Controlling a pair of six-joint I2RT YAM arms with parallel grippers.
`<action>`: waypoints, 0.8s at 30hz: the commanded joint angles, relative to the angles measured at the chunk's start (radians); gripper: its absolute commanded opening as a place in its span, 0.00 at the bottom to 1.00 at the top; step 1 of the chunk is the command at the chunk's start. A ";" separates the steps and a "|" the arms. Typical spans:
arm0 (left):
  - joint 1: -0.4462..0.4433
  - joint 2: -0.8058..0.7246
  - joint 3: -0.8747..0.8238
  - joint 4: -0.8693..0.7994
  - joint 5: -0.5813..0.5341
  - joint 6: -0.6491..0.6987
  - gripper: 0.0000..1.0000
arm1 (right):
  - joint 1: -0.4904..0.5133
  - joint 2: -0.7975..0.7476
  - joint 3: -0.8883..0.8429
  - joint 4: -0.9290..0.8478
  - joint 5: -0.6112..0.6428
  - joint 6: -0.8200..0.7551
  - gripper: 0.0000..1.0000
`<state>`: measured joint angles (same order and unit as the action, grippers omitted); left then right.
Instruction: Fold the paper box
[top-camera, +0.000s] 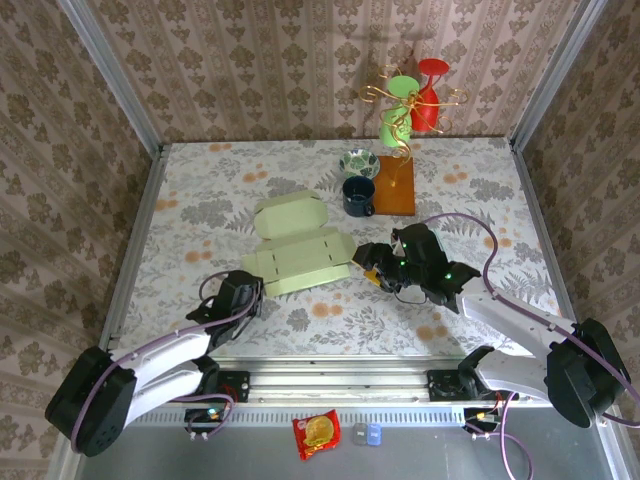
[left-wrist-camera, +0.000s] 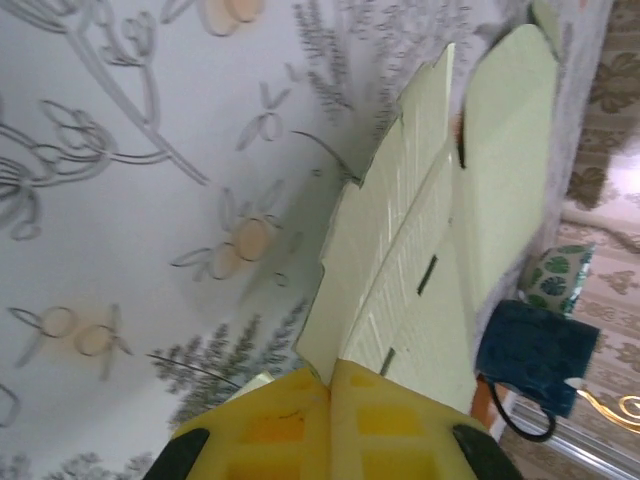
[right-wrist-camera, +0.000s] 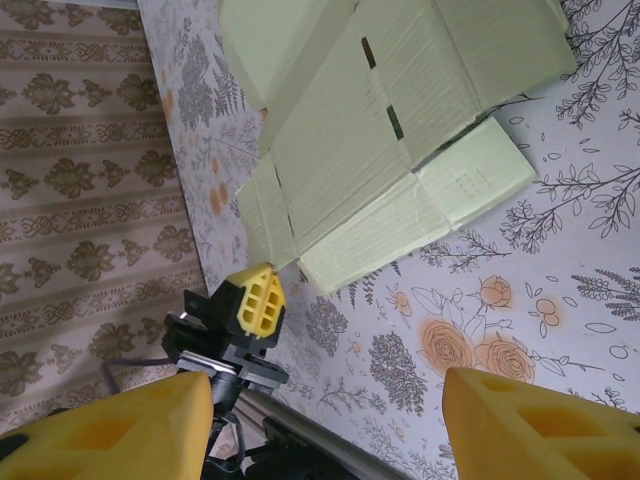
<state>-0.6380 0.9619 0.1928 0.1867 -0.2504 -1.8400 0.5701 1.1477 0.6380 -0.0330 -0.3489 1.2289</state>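
The pale green paper box (top-camera: 300, 245) lies unfolded and flat in the middle of the table, flaps spread. My left gripper (top-camera: 254, 288) is at its near left corner. In the left wrist view the yellow fingers (left-wrist-camera: 400, 420) press together, and the tip of a box flap (left-wrist-camera: 345, 300) is pinched in the seam between them. My right gripper (top-camera: 369, 268) hovers at the box's right edge, open, with its yellow pads (right-wrist-camera: 540, 425) far apart and nothing between them. The right wrist view looks across the box (right-wrist-camera: 400, 140) to the left gripper (right-wrist-camera: 255, 300).
A dark blue mug (top-camera: 358, 196) and a patterned bowl (top-camera: 359, 162) stand just behind the box, beside a wooden board (top-camera: 396, 190) bearing a gold stand with a green cup (top-camera: 398, 110) and a red cup (top-camera: 428, 95). A snack packet (top-camera: 319, 433) lies below the table edge.
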 joint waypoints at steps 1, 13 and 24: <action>0.009 -0.040 0.045 -0.076 -0.033 0.007 0.00 | 0.019 0.008 0.001 0.020 -0.001 0.027 0.64; 0.006 -0.047 0.145 -0.104 -0.022 -0.032 0.00 | 0.208 0.304 -0.034 0.569 0.169 0.259 0.65; 0.009 -0.047 0.160 -0.100 0.014 -0.041 0.00 | 0.282 0.535 -0.060 0.872 0.402 0.430 0.62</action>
<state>-0.6380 0.9207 0.3214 0.1009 -0.2501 -1.8668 0.8356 1.6402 0.5758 0.7231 -0.0368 1.5917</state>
